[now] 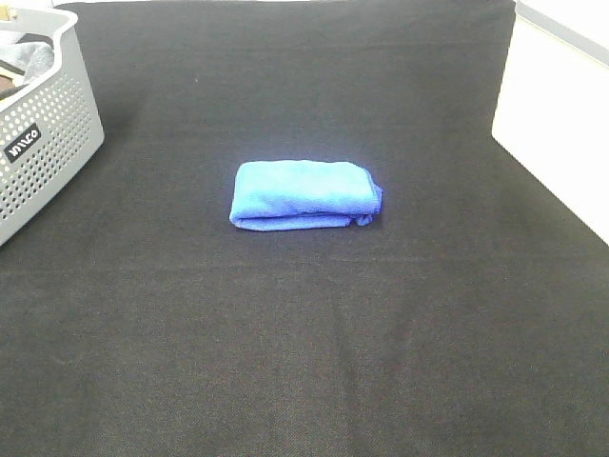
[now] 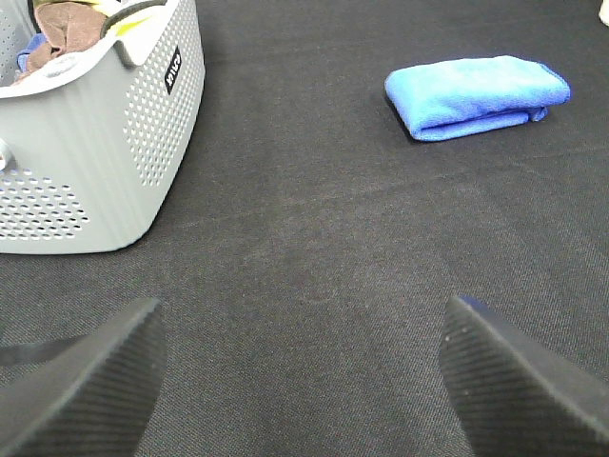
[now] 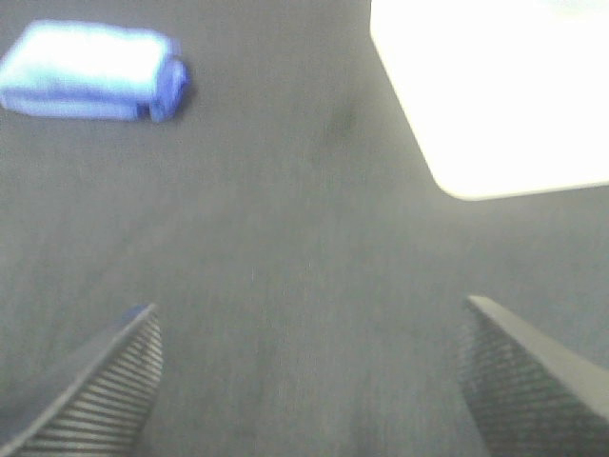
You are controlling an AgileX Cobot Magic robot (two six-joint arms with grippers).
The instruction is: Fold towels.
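The blue towel [image 1: 304,194] lies folded into a compact rectangle in the middle of the black table [image 1: 304,362]. The left wrist view shows the towel [image 2: 476,95] well ahead of my left gripper [image 2: 304,381], whose jaws stand wide apart with nothing between them. In the right wrist view the towel [image 3: 90,71] is blurred and far from my right gripper [image 3: 309,371], which is also open and empty. Neither arm appears in the exterior high view.
A perforated grey basket [image 1: 43,143] stands at the table's back left, with cloths inside [image 2: 67,38]. A white surface [image 1: 557,124] borders the table at the back right.
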